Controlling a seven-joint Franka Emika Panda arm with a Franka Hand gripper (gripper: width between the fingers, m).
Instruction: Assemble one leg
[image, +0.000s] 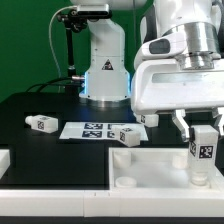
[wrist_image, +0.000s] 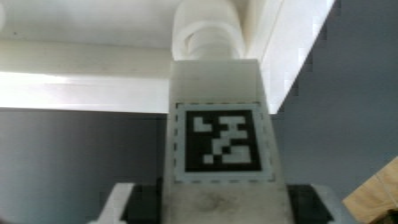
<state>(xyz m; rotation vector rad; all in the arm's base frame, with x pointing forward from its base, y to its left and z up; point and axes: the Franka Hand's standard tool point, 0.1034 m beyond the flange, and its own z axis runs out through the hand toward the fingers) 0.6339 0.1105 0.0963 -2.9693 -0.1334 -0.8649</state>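
A smooth white rectangular leg (image: 203, 158), tagged in black and white, is clamped upright between the closed fingers of the gripper (image: 202, 132). Below it a recessed white tray (image: 140, 165) is seen; whether they touch cannot be made out.

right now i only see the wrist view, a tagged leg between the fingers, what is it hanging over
Observer: The held leg, upright in the gripper, is over the large white tray-like part, toward the exterior view's right.
Operator: any spare legs
Observer: One loose leg lies on the dark table, at the exterior view's left.
Operator: more
Observer: A second leg lies by the marker board, at its end on the exterior view's right.
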